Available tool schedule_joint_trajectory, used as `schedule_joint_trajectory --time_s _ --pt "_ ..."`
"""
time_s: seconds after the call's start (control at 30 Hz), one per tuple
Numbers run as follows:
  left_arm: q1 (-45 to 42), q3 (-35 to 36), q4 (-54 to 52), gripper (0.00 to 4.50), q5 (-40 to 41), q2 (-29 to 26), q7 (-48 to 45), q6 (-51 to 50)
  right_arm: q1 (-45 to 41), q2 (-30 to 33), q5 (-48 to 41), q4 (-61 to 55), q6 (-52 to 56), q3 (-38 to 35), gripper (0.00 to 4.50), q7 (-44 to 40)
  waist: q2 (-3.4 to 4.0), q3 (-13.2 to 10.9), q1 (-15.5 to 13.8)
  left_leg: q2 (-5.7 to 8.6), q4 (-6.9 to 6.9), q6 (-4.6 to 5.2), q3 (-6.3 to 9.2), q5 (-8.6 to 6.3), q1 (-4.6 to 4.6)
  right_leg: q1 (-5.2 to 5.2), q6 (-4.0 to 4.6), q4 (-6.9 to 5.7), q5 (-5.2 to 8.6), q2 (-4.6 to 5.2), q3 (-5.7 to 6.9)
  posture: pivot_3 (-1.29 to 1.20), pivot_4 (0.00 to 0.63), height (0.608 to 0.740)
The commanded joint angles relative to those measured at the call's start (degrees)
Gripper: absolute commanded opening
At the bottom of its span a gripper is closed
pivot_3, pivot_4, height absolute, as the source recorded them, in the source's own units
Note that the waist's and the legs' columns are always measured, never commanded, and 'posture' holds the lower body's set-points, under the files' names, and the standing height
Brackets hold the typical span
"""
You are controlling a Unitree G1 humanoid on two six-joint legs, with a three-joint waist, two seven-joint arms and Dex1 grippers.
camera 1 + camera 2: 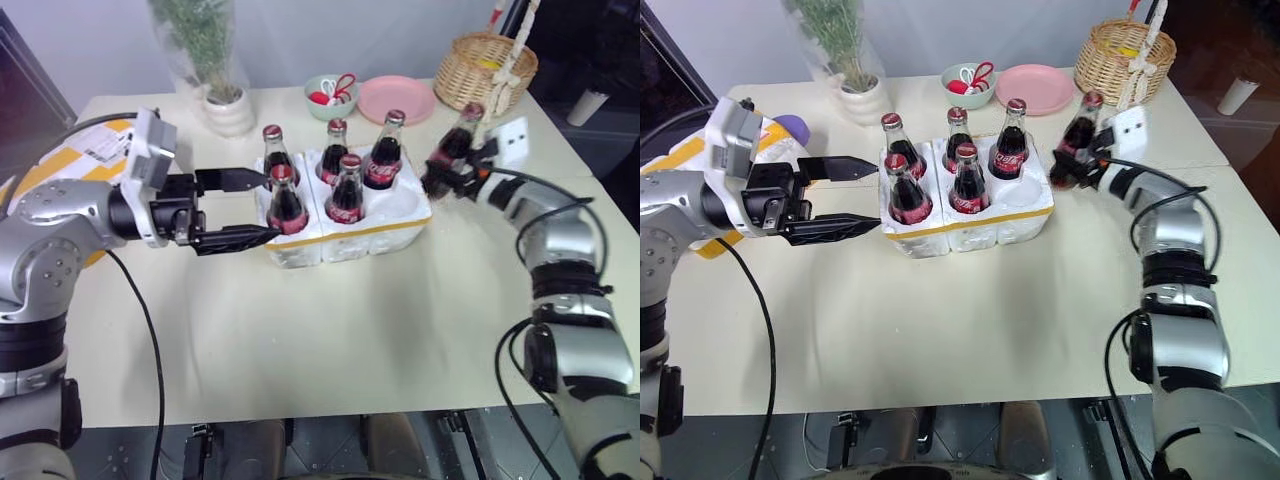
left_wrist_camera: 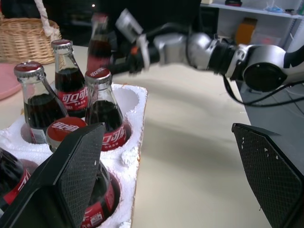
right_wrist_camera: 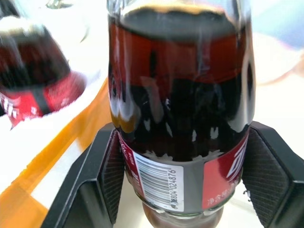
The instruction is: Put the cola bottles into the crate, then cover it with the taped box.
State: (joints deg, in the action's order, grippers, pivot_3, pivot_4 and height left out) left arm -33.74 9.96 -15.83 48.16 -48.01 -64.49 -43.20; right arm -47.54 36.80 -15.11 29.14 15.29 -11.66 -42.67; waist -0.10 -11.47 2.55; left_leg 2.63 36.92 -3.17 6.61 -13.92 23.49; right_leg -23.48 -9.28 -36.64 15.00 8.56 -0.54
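You have the crate (image 1: 345, 235) mid-table with five cola bottles (image 1: 347, 190) standing in its wells. The sixth bottle (image 1: 452, 150) sits just right of it (in the right gripper (image 1: 447, 178)). The taped box (image 1: 70, 165) lies far left, behind the left gripper (image 1: 238, 208).

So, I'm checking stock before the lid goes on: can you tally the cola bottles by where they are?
Cola bottles standing in the crate: 5
Cola bottle held in the right gripper: 1
Total: 6
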Motion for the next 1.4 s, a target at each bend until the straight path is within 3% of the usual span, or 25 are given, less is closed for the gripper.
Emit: schedule_joint_trajectory --time_s 0.03,0.23,0.67,0.87,1.1,1.4 --pt "-0.40 1.27 -0.82 4.50 0.68 -0.44 -0.06 0.73 -0.05 4.50 -8.19 -19.50 8.16 -5.26 2.72 -1.17 0.03 -0.02 0.05 0.00 0.00 0.02 0.00 -0.01 0.01 -0.01 0.00 0.00 0.00 0.00 0.00 0.00 0.150 0.737" --pt "-1.13 0.35 0.90 4.50 -0.33 0.05 -0.73 1.61 1.36 5.88 -19.25 -32.04 24.56 -8.81 2.72 1.00 0.02 -0.01 0.02 -0.03 0.05 0.25 0.00 -0.14 -0.06 0.05 0.00 -0.04 0.00 -0.02 -0.02 0.00 0.150 0.737" --pt "-2.12 -0.18 2.98 4.50 -1.76 0.78 -1.40 3.06 4.96 0.59 -21.37 -38.37 28.53 -0.62 2.72 0.65 -0.01 -0.01 0.07 -0.01 0.10 0.25 0.00 -0.14 -0.01 -0.01 0.00 -0.11 0.00 -0.02 -0.02 0.00 0.150 0.737" --pt "-1.15 0.41 2.50 4.50 -1.48 0.31 -1.15 3.16 5.72 1.51 -24.43 -41.87 30.57 0.51 2.72 -2.67 -0.01 -0.02 -0.19 -0.01 0.10 0.25 0.00 -0.14 0.00 -0.02 0.00 -0.14 0.00 0.00 -0.03 0.00 0.150 0.737" --pt "-0.83 0.63 2.19 4.50 -1.34 0.23 -0.74 3.14 6.16 2.37 -16.14 -35.62 25.71 5.62 2.72 -2.20 -0.07 0.00 -0.17 -0.01 0.13 0.25 0.00 -0.14 -0.02 0.01 0.00 -0.15 0.00 0.00 -0.02 0.00 0.150 0.737" --pt "-0.83 0.65 2.17 4.50 -1.33 0.17 -0.44 3.31 4.20 1.92 -15.60 -27.68 25.08 4.10 2.72 -2.31 -0.09 0.00 -0.15 -0.01 0.12 0.25 0.00 -0.14 -0.03 0.01 0.01 -0.15 0.00 -0.01 -0.02 0.00 0.150 0.737"
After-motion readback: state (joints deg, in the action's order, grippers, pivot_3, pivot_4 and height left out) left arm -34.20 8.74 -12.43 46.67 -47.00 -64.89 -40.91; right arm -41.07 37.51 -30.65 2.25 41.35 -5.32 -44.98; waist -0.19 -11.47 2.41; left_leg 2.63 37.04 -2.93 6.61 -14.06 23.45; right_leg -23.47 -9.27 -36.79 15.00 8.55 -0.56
